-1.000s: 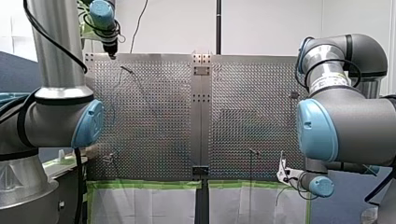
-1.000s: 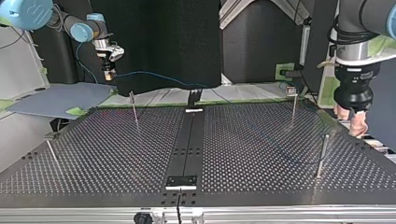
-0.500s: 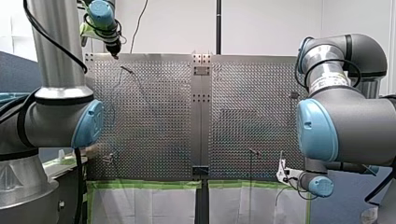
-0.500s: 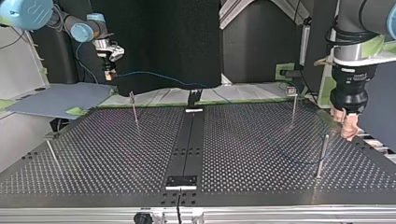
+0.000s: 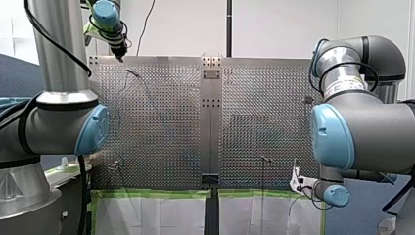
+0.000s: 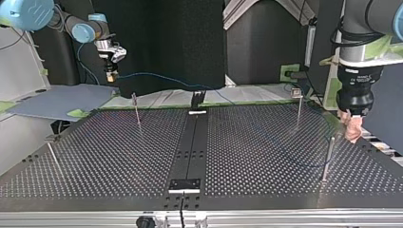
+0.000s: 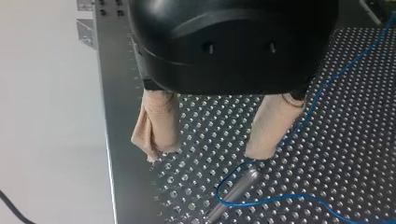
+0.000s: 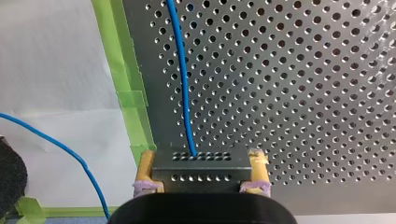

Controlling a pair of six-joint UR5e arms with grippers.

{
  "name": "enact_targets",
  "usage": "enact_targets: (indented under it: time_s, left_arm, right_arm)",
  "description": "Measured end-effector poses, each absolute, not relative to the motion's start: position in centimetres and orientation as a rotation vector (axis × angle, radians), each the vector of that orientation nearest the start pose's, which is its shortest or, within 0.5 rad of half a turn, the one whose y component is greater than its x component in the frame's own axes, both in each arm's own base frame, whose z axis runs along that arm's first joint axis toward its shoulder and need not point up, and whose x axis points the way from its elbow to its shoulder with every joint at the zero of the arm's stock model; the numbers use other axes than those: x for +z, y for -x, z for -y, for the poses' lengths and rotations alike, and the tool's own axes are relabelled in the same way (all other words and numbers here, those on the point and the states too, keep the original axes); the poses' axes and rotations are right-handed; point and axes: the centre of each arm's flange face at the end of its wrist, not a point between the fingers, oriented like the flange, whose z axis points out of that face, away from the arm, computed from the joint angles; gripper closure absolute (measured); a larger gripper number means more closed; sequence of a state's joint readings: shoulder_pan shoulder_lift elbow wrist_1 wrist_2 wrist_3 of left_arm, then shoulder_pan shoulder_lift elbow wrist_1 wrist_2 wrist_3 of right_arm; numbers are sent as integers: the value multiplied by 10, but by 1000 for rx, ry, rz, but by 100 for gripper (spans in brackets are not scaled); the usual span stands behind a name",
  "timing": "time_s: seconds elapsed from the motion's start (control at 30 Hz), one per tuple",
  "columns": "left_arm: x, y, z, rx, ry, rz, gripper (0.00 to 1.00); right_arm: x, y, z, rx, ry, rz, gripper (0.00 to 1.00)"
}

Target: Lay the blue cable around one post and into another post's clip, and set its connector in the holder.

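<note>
Blue cable [image 8: 180, 60] crosses the worktop [image 7: 336, 154] and loops about a post [image 7: 236, 189] just under my left pincer [image 7: 208, 151], whose pads stand apart and empty. My right pincer [image 8: 201, 161] is clamped on the connector [image 8: 201, 170]. The looping seems done; next the cable needs guiding into another post's clip.

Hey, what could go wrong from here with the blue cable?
The blue cable loops only loosely around the post, and my left gripper is open. A pull from my right gripper, shut on the connector, could lift it off. The cable also passes close by one left finger, which might snag it.
</note>
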State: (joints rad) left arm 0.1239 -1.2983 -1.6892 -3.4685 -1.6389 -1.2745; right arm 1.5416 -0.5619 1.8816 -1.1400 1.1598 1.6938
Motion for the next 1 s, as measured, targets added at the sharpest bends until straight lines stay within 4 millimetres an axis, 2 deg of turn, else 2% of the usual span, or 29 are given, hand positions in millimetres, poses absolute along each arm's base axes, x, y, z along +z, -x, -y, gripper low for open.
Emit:
enact_targets:
  time_s: [1.0]
  left_arm:
    - [516, -367, 81, 381, -113, -1756, 0]
  right_arm:
    - [-105, -158, 534, 1507, -1558, 1283, 100]
